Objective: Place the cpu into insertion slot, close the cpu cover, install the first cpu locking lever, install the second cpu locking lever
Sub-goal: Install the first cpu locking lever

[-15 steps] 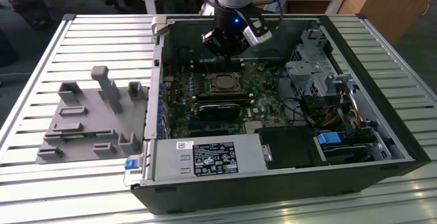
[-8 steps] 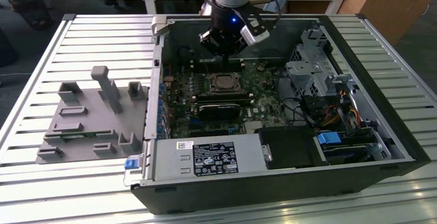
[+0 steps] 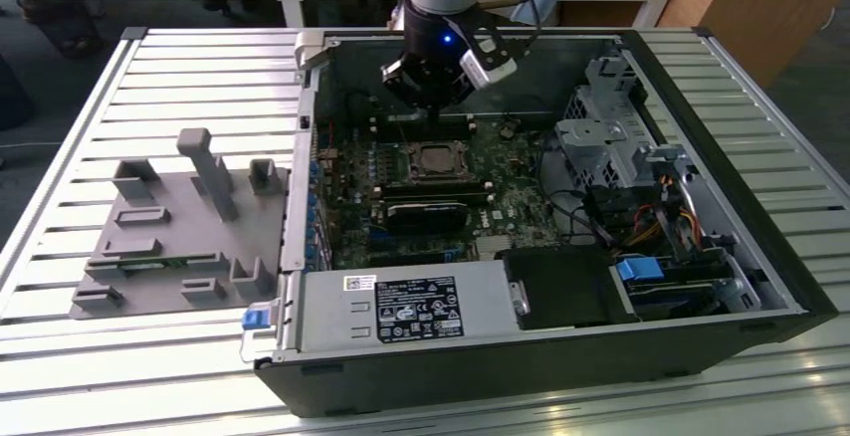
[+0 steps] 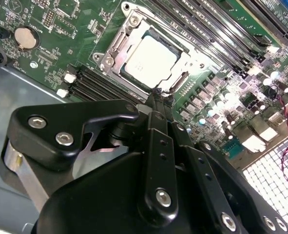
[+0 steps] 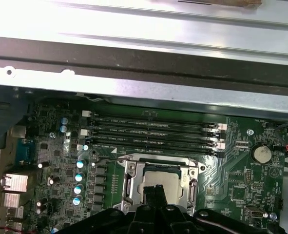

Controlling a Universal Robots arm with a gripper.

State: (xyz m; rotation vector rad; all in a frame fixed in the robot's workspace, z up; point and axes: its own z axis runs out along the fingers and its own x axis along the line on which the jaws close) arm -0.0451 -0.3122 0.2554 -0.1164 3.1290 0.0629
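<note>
My black hand point(image 4: 158, 94), fingertips pinched shut and empty, hangs just above the dull silver square cpu point(image 4: 151, 61) seated within its silvery metal frame cover point(image 4: 115, 46), seemingly set for pushing.

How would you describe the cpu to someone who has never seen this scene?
Look inside the open computer case, at the green motherboard. Near the board's middle sits the cpu. Unlike the long black memory slots beside it, it is a small flat square, dull silver.
</note>
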